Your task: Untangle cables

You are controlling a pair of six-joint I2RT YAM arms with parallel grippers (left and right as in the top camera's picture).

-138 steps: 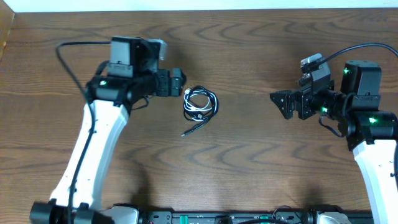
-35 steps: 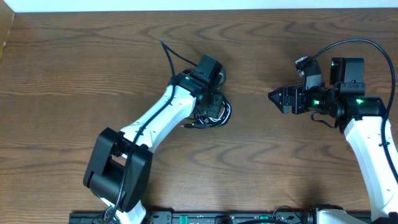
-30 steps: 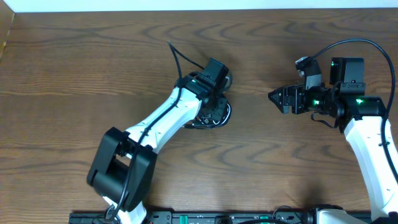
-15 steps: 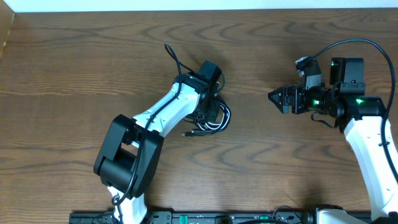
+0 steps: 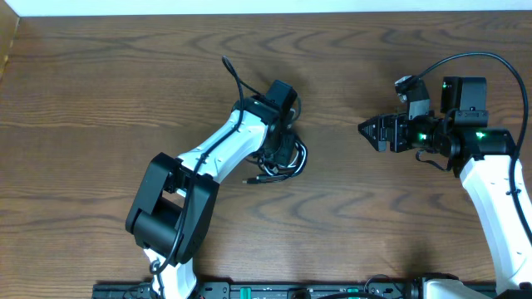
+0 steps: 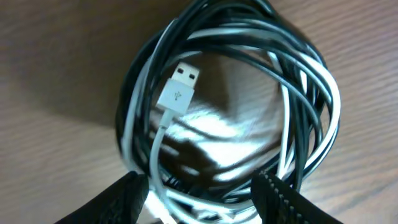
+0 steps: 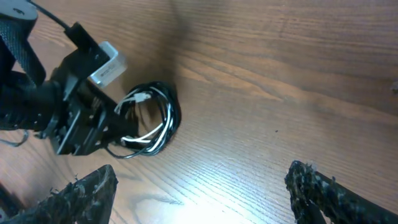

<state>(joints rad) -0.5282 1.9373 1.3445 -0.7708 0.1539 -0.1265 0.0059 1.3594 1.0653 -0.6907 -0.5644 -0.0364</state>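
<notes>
Counting two cables (image 5: 283,158): one black cable (image 6: 292,43), one white cable (image 6: 177,93), coiled together mid worktop (image 5: 125,75) | I see left end effector (image 6: 198,183) parted astride them | right end effector (image 7: 200,174) wide, empty, far right.

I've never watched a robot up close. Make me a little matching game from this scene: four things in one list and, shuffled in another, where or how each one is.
Things:
1. white plug
2. left gripper
3. right gripper
4. table

Places and states:
A. open, off to one side, holding nothing
B. brown wood grain
C. lying inside the ring of the coiled cables
D. open, down at the coil, straddling some of its strands

Pairs: 1-C, 2-D, 3-A, 4-B
</notes>
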